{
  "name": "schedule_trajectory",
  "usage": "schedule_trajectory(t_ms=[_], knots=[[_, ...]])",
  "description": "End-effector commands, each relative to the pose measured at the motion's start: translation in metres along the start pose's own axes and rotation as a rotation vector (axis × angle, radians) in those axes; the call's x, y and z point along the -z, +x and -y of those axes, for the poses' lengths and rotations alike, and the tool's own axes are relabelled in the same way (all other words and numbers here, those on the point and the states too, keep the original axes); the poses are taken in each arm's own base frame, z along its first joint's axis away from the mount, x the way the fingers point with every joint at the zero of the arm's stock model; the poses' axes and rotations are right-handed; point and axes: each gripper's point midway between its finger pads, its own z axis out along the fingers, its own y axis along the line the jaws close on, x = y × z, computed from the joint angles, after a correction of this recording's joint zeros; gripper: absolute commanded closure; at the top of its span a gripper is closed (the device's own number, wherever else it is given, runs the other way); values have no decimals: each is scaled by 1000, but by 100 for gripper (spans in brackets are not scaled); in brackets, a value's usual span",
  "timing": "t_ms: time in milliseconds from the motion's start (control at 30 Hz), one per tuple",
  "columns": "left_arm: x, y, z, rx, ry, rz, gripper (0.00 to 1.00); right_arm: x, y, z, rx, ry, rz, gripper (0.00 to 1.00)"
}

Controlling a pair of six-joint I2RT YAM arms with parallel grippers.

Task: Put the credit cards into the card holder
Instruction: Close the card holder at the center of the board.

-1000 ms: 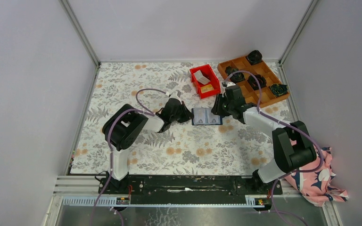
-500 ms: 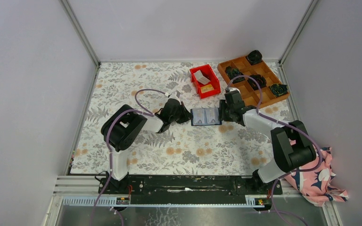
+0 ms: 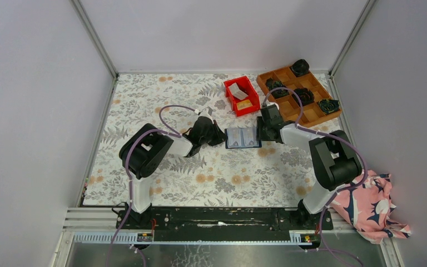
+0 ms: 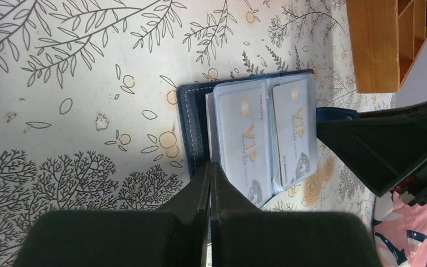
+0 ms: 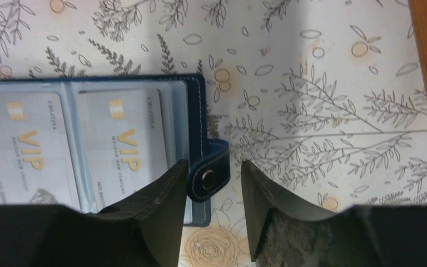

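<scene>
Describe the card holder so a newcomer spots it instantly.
On the floral table, just nearer than the red bin, between the left gripper and right gripper, lies the card holder. It is open, flat and navy blue, two pale VIP cards in clear pockets; nothing nearby is blue.

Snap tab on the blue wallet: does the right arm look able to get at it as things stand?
Probably yes. The right claw stands open with the snap tab in line between its fingers, and nothing lies in the way.

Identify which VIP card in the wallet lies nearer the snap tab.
The card beside the snap tab's stitched edge; the other card lies one pocket farther.
</scene>
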Motion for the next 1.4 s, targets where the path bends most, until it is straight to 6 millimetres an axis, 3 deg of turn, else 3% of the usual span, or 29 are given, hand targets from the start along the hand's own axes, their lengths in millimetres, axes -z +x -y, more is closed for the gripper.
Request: schedule_trajectory(t_ms=[0,267,400,567,1000,1200,1367], knots=[[5,13,-35,-22,-104,-48,100,-6,-31,-5,12,10,86,56],[11,4,-33,-17,-106,-26,100,-11,-32,-6,15,4,84,82],[22,-9,-37,-1,-123,18,79,-12,-31,-7,11,-6,77,90],[30,-14,-40,3,-133,34,63,-15,-27,-9,7,-21,68,92],[14,11,-47,27,-110,-68,61,-11,-24,-13,-2,-50,61,93],[-1,34,-48,62,-63,-159,57,-13,-19,-18,-8,-73,42,93],[-4,35,-37,90,13,-153,56,-14,-16,-21,-6,-93,27,94]])
